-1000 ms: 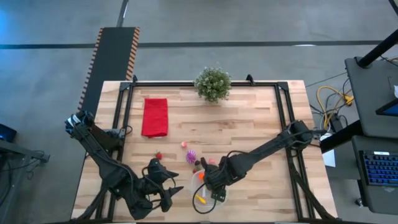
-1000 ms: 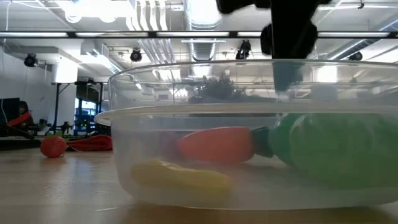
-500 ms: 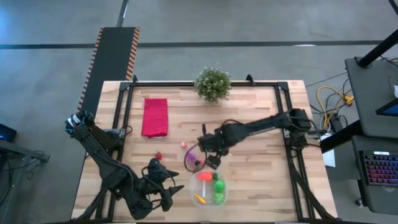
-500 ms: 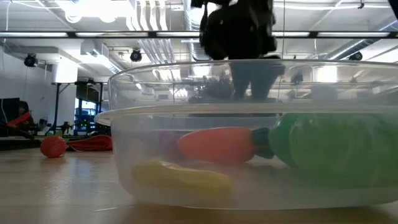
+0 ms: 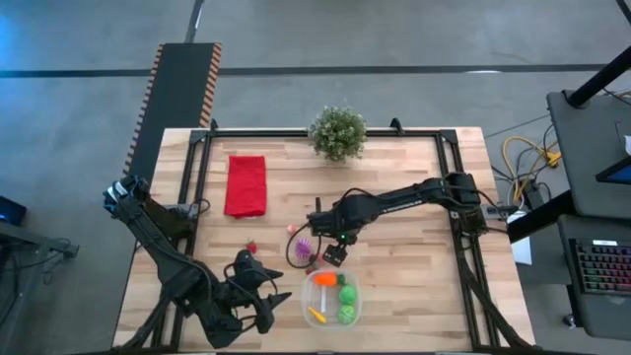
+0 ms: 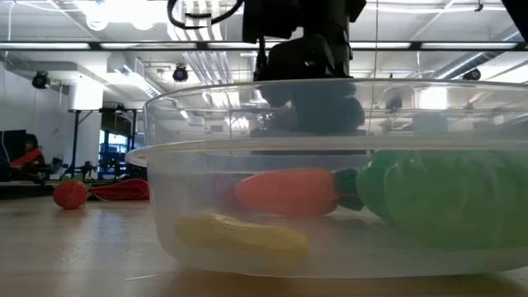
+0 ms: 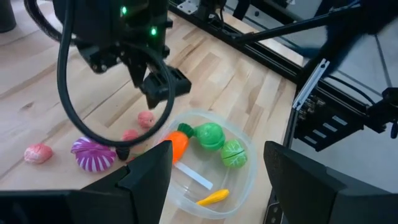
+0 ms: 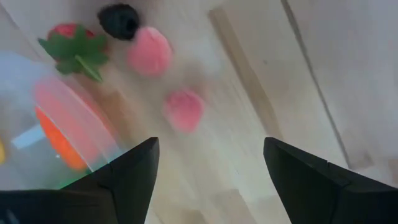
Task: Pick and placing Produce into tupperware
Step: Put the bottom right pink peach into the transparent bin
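The clear tupperware [image 5: 331, 300] stands near the table's near edge and holds an orange carrot [image 7: 176, 142], two green balls [image 7: 209, 135] and a yellow piece [image 7: 211, 197]. On the table just beyond it lie a purple cluster [image 5: 304, 247], small pink pieces [image 8: 183, 109], a strawberry [image 8: 75, 42] and a dark piece [image 8: 118, 20]. A red piece [image 5: 250, 247] lies farther left. My right gripper [image 5: 327, 254] hangs open above the pink pieces, touching nothing. My left gripper [image 7: 217, 149] waits open, left of the tub, near the near edge.
A red folded cloth [image 5: 245, 184] lies on the table's far left part, and a potted plant [image 5: 337, 133] stands at the middle of the far edge. Another pink piece [image 5: 293, 229] lies just beyond the purple cluster. Bare wood shows to the tub's right.
My right gripper has drawn back from above the tupperware toward the far edge and now hovers over the loose pieces just beyond the tub. The tub and the pieces inside it have stayed put.
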`<state>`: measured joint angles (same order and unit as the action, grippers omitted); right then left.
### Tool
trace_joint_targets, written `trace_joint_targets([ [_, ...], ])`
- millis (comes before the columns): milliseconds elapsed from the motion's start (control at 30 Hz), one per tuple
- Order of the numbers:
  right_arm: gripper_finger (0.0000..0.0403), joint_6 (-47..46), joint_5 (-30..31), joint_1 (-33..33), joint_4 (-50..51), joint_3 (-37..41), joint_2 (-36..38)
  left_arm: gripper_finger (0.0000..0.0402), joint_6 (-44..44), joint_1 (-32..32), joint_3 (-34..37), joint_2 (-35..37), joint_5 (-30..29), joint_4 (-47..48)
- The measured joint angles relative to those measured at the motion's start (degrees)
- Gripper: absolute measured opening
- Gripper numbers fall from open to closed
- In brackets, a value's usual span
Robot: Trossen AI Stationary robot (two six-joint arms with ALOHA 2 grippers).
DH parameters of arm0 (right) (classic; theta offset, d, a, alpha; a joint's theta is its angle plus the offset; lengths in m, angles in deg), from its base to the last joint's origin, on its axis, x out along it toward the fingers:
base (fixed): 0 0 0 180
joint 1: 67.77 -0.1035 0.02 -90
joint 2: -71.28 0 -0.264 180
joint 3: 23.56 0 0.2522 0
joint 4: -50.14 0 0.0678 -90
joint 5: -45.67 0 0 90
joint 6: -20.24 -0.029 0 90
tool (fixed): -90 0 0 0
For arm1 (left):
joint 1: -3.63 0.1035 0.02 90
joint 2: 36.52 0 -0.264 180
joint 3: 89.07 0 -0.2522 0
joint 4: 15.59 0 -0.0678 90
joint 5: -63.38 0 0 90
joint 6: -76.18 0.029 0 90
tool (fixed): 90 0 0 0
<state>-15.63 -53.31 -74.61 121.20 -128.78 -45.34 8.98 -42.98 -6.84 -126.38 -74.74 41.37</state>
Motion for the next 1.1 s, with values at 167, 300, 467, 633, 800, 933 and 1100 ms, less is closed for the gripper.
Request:
trace_joint_targets([
  [167, 0.028, 0.17, 0.43, 0.05, -1.39, -0.01, -0.57, 0.024, -0.04, 0.0, 0.0, 0.01, -0.05, 0.27],
  [300, 0.028, 0.42, 0.62, -0.12, -1.71, 0.09, -2.75, 0.024, -0.13, 0.0, 0.0, 0.0, -0.22, 0.27],
  [467, 0.0279, 0.39, 0.33, -0.78, -3.35, 0.09, -4.47, 0.024, -0.2, 0.0, 0.0, 0.0, -0.23, 0.22],
  [633, 0.0279, 0.31, 0.83, -0.89, -3.85, 0.04, -4.39, 0.024, -0.18, 0.04, 0.0, 0.01, -0.22, 0.34],
  [800, 0.0276, -0.91, 0.96, -1.34, -5.46, 0.09, -4.58, 0.024, -0.15, 0.08, 0.0, 0.01, -0.22, 0.44],
  [933, 0.0256, -1.14, 0.65, -2.1, -5.88, 0.09, -4.6, 0.024, -0.15, 0.11, 0.02, 0.02, -0.24, 0.84],
  [1100, 0.0228, -1.31, 1.52, -2.48, -5.94, 0.71, -4.6, 0.024, -0.15, 0.11, 0.02, 0.02, -0.24, 0.85],
])
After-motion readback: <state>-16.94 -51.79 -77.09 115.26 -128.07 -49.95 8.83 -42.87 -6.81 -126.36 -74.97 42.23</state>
